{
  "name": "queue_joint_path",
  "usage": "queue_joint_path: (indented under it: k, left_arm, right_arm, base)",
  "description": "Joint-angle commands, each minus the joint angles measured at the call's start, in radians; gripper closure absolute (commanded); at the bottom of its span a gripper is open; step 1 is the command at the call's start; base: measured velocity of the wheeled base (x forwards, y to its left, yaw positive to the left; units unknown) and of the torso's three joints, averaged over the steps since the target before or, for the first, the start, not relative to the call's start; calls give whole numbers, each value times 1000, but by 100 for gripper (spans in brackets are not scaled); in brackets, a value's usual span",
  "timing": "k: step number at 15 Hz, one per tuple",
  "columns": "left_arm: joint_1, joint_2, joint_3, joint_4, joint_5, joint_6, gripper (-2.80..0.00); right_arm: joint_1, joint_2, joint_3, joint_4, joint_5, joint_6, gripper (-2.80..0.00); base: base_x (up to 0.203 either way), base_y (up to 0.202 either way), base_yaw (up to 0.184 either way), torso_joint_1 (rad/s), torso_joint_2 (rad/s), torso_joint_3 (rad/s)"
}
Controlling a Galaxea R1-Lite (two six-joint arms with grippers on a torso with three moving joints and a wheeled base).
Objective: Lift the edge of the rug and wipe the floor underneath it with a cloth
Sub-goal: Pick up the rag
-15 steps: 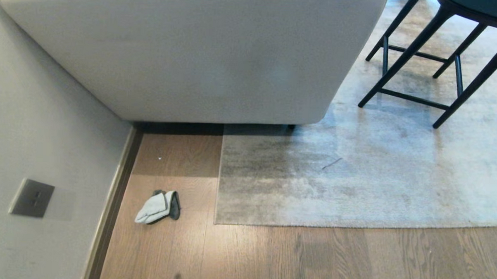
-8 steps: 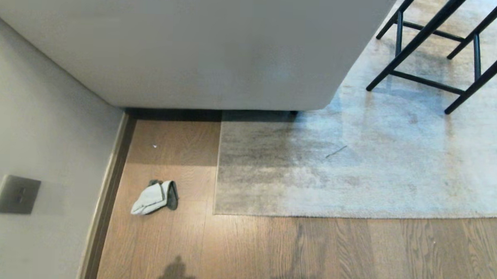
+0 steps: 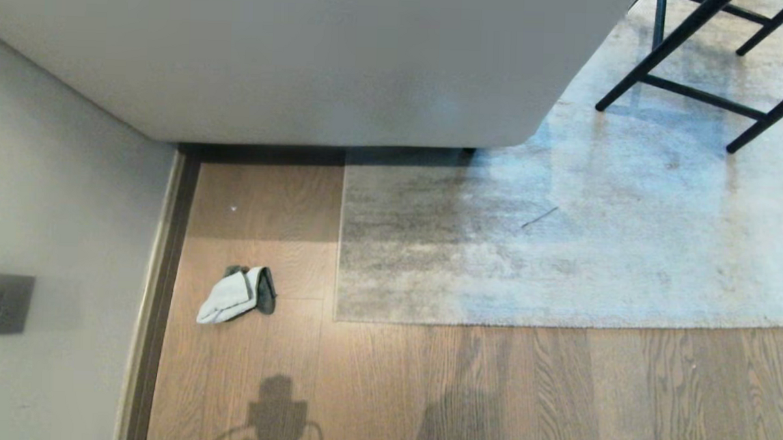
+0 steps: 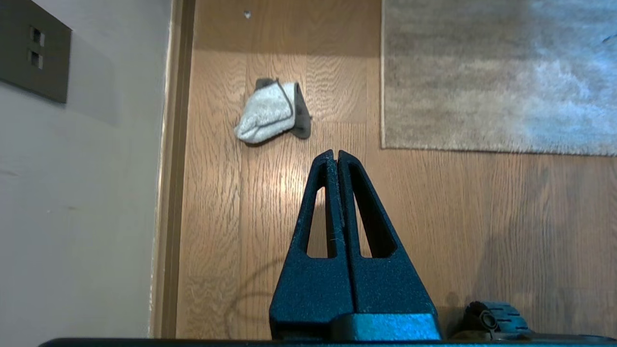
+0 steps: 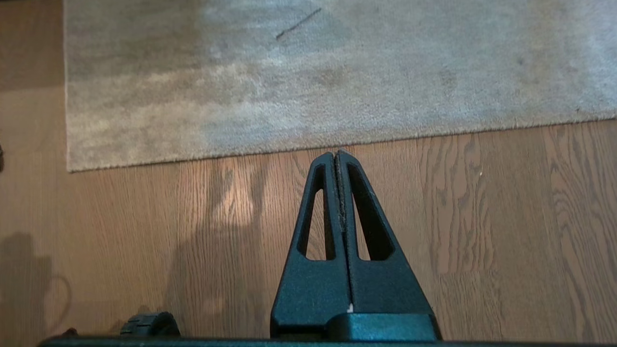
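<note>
While both grippers hang pressed together, the cloth lies just ahead of the left gripper

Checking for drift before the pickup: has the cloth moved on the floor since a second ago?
No. The cloth keeps its spot beside the rug edge and its corner; the whole head view shifted together, so the camera moved, not the cloth.

Rug edge, pale grey-beige with darker mottled streaks, lying flat with square corner on brown wood-plank floor; small crumpled cloth, off-white face up over dark grey, on bare planks between corner and wall side.
</note>
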Motion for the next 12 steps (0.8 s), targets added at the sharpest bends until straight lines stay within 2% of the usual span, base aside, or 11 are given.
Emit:
queue_joint_path:
  k: [1, 12]
  left_arm:
    - [1, 0, 0, 0, 0, -1, 0]
    - [-1, 0, 0, 0, 0, -1, 0]
  right_arm:
    - [0, 0, 0, 0, -1, 1, 0]
    - [0, 0, 0, 0, -1, 1, 0]
  base:
    - [0, 0, 0, 2, -2, -193]
    - [0, 0, 0, 4, 3, -196]
